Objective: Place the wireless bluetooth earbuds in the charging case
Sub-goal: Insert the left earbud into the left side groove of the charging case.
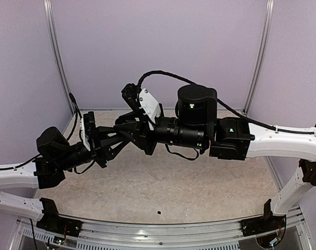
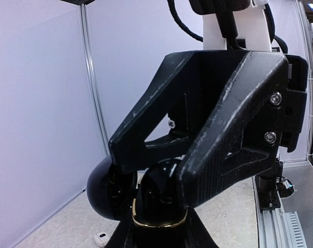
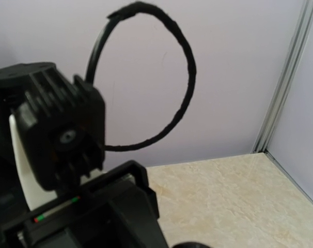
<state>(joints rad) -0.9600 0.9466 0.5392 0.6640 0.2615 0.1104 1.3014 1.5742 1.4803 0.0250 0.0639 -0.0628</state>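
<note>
My left end effector (image 1: 121, 138) reaches in from the left edge and holds the charging case (image 2: 159, 206) in the air over the middle of the tabletop (image 1: 199, 192). In the left wrist view its dark fingers flank the case's glossy black body with the gold ring, so I judge it clamped on the case. A black dome beside the case looks like its open lid. Below the case a white earbud (image 2: 100, 238) lies loose on the tabletop, so at least that one is not yet in. A tiny dark speck (image 1: 159, 213) near the middle of the near edge may be a black earbud, but it is too small to tell. My right end effector (image 2: 169, 168) comes in from the right edge, its fingers right over the mouth of the case. I cannot tell whether the tips are apart, together or pinching a bud, because they overlap from this angle. I judge the task partway at best: the case is presented, an insertion looks to be in hand, and at least one bud is left to fetch. My right fingers hide the case's sockets, so I cannot say whether any bud is already seated. From above, my two wrists cover most of the case, and the right wrist view shows only dark housing, a cable loop and the far right corner.
</note>
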